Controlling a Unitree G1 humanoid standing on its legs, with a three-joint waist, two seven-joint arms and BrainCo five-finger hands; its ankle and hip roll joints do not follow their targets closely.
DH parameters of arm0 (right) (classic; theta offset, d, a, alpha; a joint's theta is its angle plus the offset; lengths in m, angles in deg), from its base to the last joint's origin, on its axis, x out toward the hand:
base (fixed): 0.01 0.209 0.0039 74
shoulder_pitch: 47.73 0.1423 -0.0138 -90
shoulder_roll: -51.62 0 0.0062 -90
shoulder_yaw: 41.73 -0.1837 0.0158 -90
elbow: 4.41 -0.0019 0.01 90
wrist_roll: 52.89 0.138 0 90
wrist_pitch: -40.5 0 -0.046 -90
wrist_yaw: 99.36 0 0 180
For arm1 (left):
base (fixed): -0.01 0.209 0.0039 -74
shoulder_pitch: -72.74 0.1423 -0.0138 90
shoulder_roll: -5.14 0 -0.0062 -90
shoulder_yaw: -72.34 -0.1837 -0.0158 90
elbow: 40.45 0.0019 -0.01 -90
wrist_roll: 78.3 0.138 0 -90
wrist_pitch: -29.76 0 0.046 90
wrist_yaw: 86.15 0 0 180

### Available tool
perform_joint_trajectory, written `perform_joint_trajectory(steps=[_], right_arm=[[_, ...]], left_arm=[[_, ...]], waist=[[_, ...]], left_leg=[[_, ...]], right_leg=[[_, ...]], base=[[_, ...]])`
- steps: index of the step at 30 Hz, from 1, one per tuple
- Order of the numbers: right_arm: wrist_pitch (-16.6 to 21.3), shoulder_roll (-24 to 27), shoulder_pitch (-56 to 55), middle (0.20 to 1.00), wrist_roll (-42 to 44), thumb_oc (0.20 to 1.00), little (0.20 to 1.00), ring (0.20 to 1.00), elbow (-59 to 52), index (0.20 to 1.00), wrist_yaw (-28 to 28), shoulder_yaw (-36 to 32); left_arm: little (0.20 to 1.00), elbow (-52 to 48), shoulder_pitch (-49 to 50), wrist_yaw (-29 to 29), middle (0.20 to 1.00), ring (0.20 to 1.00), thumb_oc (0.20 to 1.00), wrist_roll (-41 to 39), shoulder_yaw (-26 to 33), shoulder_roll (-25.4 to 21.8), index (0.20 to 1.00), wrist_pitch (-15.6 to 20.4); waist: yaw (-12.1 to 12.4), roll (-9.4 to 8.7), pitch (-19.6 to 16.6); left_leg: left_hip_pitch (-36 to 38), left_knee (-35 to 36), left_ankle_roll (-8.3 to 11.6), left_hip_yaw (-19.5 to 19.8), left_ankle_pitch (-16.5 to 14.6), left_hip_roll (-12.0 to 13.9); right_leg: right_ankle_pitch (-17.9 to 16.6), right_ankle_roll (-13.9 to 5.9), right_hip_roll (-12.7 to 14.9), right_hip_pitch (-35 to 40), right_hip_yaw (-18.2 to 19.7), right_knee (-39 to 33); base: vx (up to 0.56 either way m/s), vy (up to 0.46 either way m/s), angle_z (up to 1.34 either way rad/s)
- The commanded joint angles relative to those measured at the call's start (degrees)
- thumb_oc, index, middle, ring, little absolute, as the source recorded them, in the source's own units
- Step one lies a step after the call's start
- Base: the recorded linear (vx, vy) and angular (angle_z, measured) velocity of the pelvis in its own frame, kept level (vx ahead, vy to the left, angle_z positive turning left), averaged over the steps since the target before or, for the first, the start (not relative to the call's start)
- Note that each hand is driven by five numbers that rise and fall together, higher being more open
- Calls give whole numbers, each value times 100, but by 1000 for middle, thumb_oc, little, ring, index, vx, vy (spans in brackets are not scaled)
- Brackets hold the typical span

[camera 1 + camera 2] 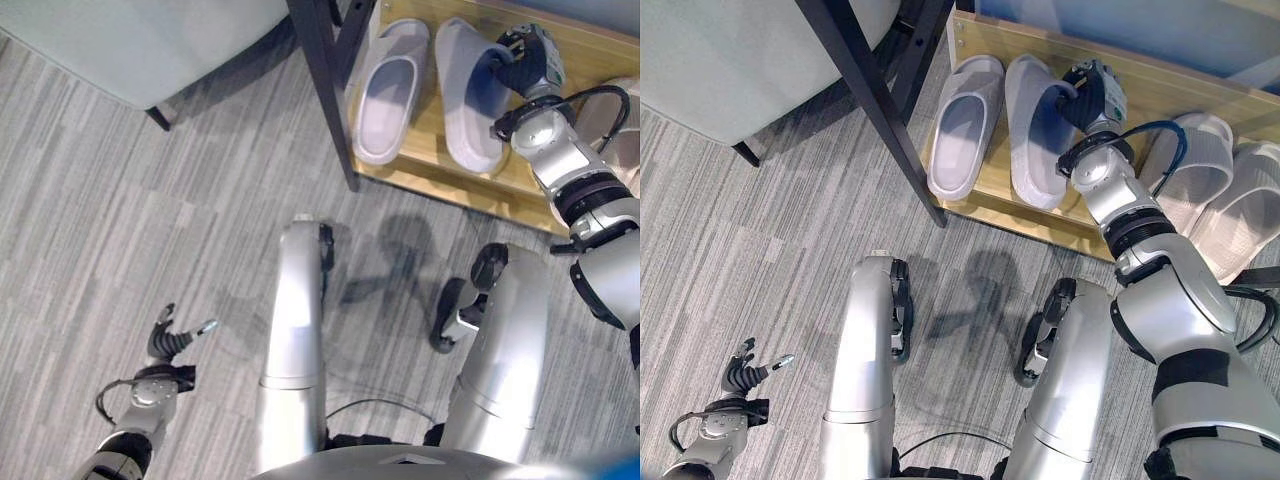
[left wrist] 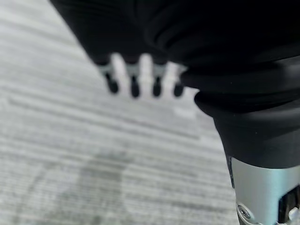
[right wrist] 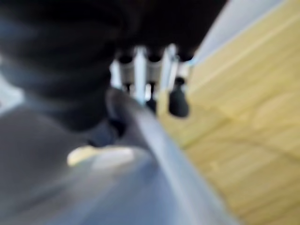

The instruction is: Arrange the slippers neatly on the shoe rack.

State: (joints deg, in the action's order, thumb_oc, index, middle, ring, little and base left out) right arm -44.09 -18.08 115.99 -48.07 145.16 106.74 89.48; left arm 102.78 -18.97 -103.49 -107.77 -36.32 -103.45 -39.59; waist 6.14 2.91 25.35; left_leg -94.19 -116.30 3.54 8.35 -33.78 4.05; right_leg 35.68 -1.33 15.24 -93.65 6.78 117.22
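Note:
Two pale grey slippers lie side by side, toes to the back, on the wooden shelf (image 1: 992, 207) of the shoe rack. The left one (image 1: 962, 130) lies free. My right hand (image 1: 1092, 95) is at the right edge of the other grey slipper (image 1: 1035, 135), by its strap. In the right wrist view its fingers (image 3: 178, 101) reach down over the slipper's rim (image 3: 140, 136) with the thumb on the other side, pinching it above the shelf (image 3: 243, 140). My left hand (image 1: 170, 340) hangs low at the left over the carpet, fingers (image 2: 140, 79) relaxed and holding nothing.
Two beige slippers (image 1: 1190, 170) (image 1: 1252, 210) lie on the same shelf to the right of my right arm. A black slanted post (image 1: 875, 100) of the rack stands at the shelf's left end. A grey seat (image 1: 130, 40) on dark legs is at the upper left.

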Motion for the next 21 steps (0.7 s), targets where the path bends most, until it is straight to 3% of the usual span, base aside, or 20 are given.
perform_joint_trajectory(steps=[1, 12, 13, 14, 21], right_arm=[[201, 355, 981, 200, -118, 200, 200, 200, -212, 200, 140, 205], [353, 247, 1047, 200, 73, 200, 200, 200, 66, 200, 93, 321], [361, 242, 1066, 545, 89, 545, 545, 545, 145, 545, 74, 337], [367, 212, 1103, 1000, 119, 1000, 1000, 1000, 179, 1000, 83, 357], [493, 164, 1048, 1000, 344, 1000, 1000, 1000, 110, 1000, -22, 429]], left_arm=[[1000, -9, -166, -53, 1000, 1000, 1000, 157, -83, -12, 1000, 110], [1000, 310, -213, -68, 1000, 1000, 1000, 207, -217, 88, 1000, 129], [1000, 304, -212, -67, 1000, 1000, 1000, 214, -230, 84, 1000, 136], [1000, 287, -210, -78, 1000, 1000, 1000, 217, -254, 81, 1000, 151], [1000, 291, -179, -88, 1000, 1000, 1000, 247, -304, 103, 1000, 167]], waist=[[263, 39, 444], [291, -64, 444], [296, -54, 444], [299, -47, 444], [281, -41, 444]], left_leg=[[423, 223, -381, 150, -881, -60], [423, 137, -339, 31, -965, -17], [423, 129, -338, 33, -970, -19], [423, 117, -340, 40, -978, -14], [423, 46, -314, 27, -993, -2]], right_leg=[[414, 528, 37, 370, 424, 85], [421, 494, 79, 370, 444, 154], [423, 490, 80, 370, 445, 161], [423, 490, 82, 370, 449, 172], [455, 517, 63, 370, 471, 223]], base=[[23, 51, 0], [13, 34, 0], [14, 33, 1], [10, 33, -1], [1, 4, 0]])
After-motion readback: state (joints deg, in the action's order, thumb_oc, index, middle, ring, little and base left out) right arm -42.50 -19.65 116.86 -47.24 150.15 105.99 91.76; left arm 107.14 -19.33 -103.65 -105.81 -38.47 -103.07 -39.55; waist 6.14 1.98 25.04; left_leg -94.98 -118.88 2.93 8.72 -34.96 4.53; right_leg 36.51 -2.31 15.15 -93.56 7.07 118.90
